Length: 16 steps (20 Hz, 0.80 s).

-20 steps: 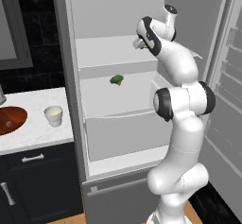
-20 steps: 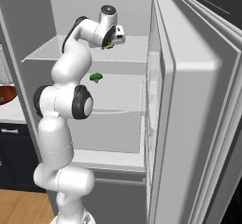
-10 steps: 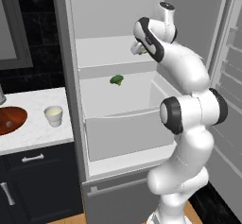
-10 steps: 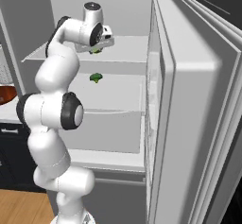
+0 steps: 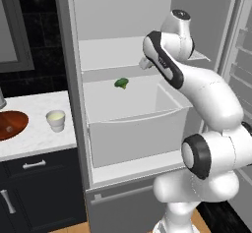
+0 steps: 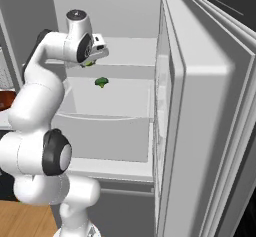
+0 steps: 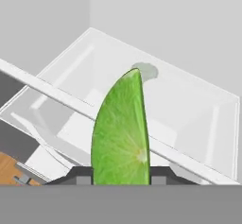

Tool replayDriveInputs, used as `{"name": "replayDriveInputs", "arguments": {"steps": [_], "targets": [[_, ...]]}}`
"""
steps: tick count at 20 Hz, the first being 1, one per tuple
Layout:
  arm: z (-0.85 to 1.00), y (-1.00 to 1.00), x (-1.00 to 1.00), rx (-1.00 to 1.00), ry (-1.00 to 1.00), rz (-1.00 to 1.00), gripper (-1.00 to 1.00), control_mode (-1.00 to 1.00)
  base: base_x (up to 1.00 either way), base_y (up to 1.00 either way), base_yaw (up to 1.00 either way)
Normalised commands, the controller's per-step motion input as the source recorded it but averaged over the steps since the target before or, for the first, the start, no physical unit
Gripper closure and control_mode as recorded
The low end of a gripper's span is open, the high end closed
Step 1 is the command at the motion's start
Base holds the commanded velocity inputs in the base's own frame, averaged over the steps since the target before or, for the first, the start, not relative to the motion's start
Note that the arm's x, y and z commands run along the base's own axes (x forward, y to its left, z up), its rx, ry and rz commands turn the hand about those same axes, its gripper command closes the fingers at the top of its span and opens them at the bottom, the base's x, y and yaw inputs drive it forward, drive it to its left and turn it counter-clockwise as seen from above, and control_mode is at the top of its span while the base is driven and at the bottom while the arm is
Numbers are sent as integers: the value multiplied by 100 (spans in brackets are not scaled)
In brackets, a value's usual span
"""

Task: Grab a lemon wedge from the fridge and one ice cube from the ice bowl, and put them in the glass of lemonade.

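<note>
Hand view: the lemon wedge (image 7: 122, 133) is seen clamped between the two dark finger tips (image 7: 78, 173) at the bottom, standing upright on its narrow edge with its cut face toward the camera. Beyond it, the white inside of the fridge (image 7: 189, 38) is seen, with a clear shelf edge (image 7: 56, 93) crossing behind the wedge and a white drawer (image 7: 198, 109) below it.

From the left base view, the gripper (image 5: 144, 64) is seen held up inside the open fridge (image 5: 66, 79), at the level of the upper shelf (image 5: 108, 55). A dark green broccoli piece (image 5: 121, 83) lies on the shelf lower down, above the drawer (image 5: 133, 133), apart from the gripper. On the white counter (image 5: 34, 129) left of the fridge, the glass of lemonade (image 5: 55, 120) stands just beside the ice bowl (image 5: 10, 125), with a small pale lump visible in the bowl.

From the right base view, the gripper (image 6: 90, 62) is seen with a bit of yellow-green at its tips, above and left of the broccoli piece (image 6: 101, 82), and the fridge door (image 6: 200, 131) stands open on the right.
</note>
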Motion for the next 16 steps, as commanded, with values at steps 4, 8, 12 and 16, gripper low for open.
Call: {"name": "replayDriveInputs", "arguments": {"steps": [4, 8, 12, 16], "targets": [[-18, -5, -100, 0, 0, 0, 100, -100, 0, 0, 0], [-20, -6, -100, 0, 0, 0, 100, -100, 0, 0, 0], [-59, 0, -91, -4, 10, 0, 100, -100, 0, 0, 0], [-68, 0, -76, -6, 15, 0, 100, -100, 0, 0, 0]]}}
